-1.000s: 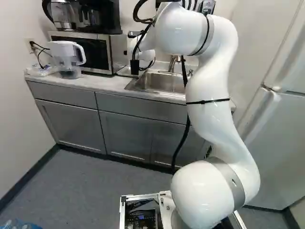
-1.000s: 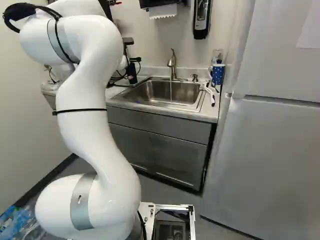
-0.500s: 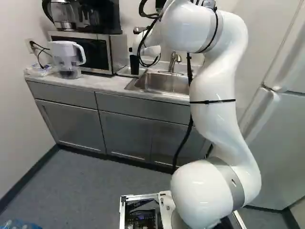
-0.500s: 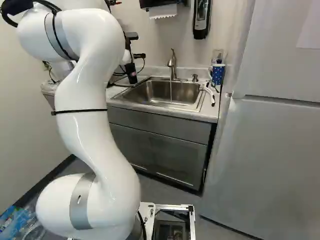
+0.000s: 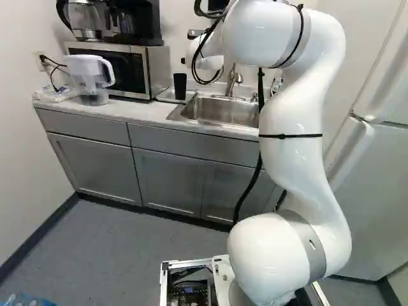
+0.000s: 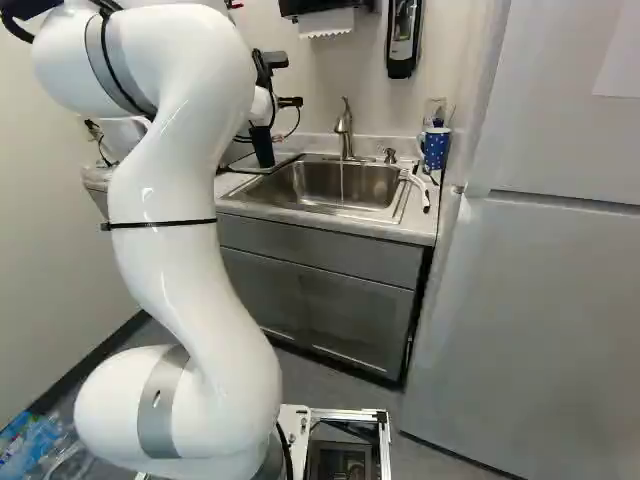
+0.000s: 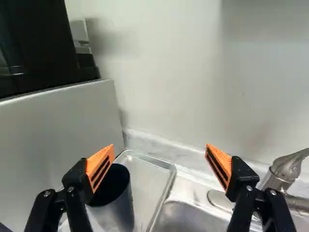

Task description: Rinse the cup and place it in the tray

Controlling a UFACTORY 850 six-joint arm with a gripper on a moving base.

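Black pincer point(image 6: 290, 102), its fingers spread wide, gripping nothing between orange pads point(image 7: 100, 166). Below one finger, the dark cup point(image 7: 116, 208) stands upright in the metal tray point(image 7: 166, 169) beside the sink point(image 6: 330, 185); water runs from the faucet point(image 6: 345, 130).

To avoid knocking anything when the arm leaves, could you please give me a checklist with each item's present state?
1. Gripper open, not gripping the cup: ok.
2. Cup standing in the tray: ok.
3. Cup upright: ok.
4. Clear gap between the cup's rim and the nearer finger: cannot tell.
5. Faucet shut off: not ok, a thin stream runs into the sink.
6. Cup rinsed clean inside: cannot tell.
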